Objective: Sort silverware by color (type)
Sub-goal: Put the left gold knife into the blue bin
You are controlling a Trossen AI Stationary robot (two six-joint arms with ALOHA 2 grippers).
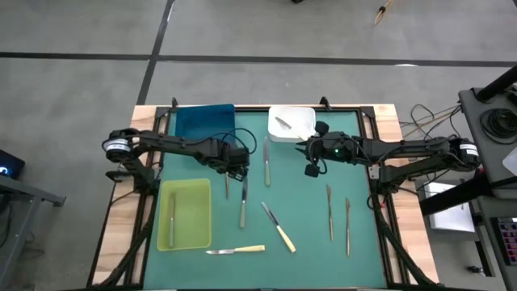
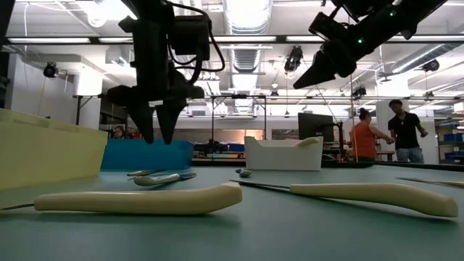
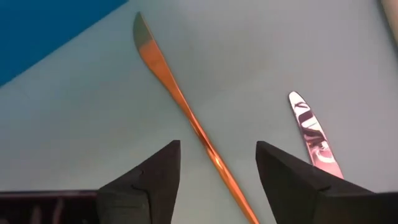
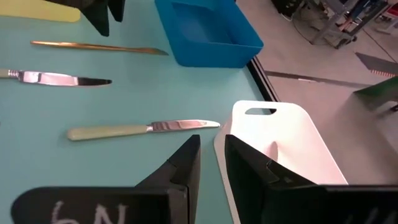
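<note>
My left gripper (image 1: 232, 164) hangs open, fingers pointing down, above a slim copper-coloured knife (image 3: 180, 99) that lies flat on the green mat; its fingers stand on either side of the knife without touching it. It also shows in the low view (image 2: 157, 138), clear of the table. A grey knife (image 3: 314, 140) lies beside the copper one. My right gripper (image 1: 311, 168) is raised and empty next to the white tray (image 1: 292, 123), its fingers (image 4: 186, 162) a narrow gap apart. A pale-handled knife (image 4: 137, 129) lies between the two grippers.
A blue tray (image 1: 204, 121) stands at the back left. A yellow-green tray (image 1: 184, 212) at the front left holds one utensil, and the white tray holds one too. More knives lie loose: two pale-handled ones (image 1: 277, 226) (image 1: 236, 250) near the front and two copper-coloured ones (image 1: 329, 212) at the right.
</note>
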